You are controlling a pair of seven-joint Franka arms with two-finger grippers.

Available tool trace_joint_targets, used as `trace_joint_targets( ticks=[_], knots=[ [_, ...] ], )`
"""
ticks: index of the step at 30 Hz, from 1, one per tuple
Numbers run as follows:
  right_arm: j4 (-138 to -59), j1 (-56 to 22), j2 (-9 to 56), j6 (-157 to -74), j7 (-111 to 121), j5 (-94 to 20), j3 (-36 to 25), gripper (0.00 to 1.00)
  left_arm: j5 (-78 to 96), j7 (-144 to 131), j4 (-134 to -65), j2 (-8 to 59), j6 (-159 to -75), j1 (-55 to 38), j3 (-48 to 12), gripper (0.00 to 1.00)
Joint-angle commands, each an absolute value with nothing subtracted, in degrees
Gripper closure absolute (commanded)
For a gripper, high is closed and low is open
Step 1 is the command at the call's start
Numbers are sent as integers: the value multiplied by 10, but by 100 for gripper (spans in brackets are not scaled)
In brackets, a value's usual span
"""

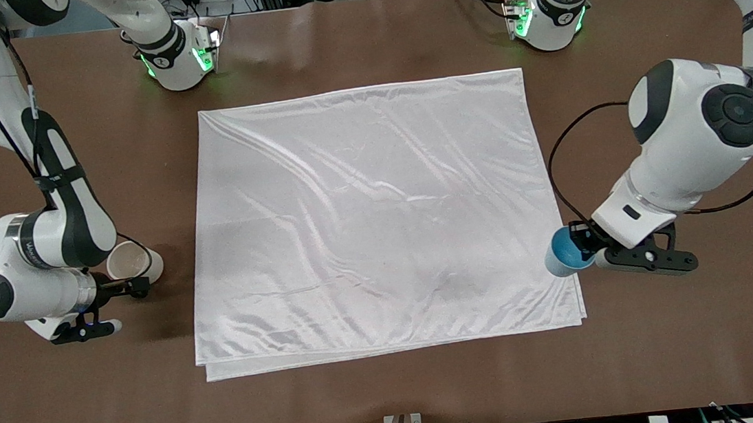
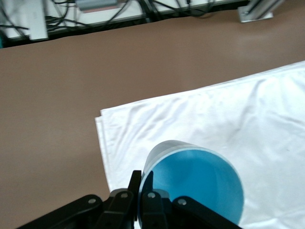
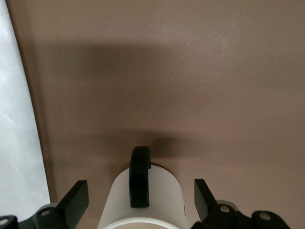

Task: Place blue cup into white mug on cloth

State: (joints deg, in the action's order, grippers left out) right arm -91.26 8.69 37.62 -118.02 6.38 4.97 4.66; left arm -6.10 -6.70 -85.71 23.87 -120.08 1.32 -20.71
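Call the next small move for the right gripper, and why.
Probably close the right gripper on the white mug: its open fingers already flank it off the cloth, and the left gripper holds the blue cup.

A small, handleless, tapered light blue cup (image 1: 567, 252) with a brighter blue inside is seen tilted at the cloth's edge toward the left arm's end of the table. An off-white ceramic mug (image 1: 133, 261) with a cream inside and a black loop handle (image 3: 140, 175) is found on the bare table just beside the large, shiny, wrinkled white satin-like cloth (image 1: 377, 218), which is laid flat and folded double.
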Motion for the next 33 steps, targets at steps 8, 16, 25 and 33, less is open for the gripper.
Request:
trace_joint_targets(
  ticks=[8, 16, 25, 33],
  knots=[
    [-913, 95, 381, -1182, 69, 54, 55, 81, -53, -69, -854, 235, -1187, 14, -249, 100],
    [-913, 92, 381, -1181, 69, 54, 55, 95, -54, -65, -854, 236, -1187, 9, -248, 100],
    [-907, 74, 363, -1160, 61, 55, 62, 100, -54, -62, -854, 230, -1186, 11, -265, 100],
    [-885, 50, 346, -1115, 39, 55, 62, 100, -53, -68, -855, 229, -1174, 12, -282, 100]
  ],
)
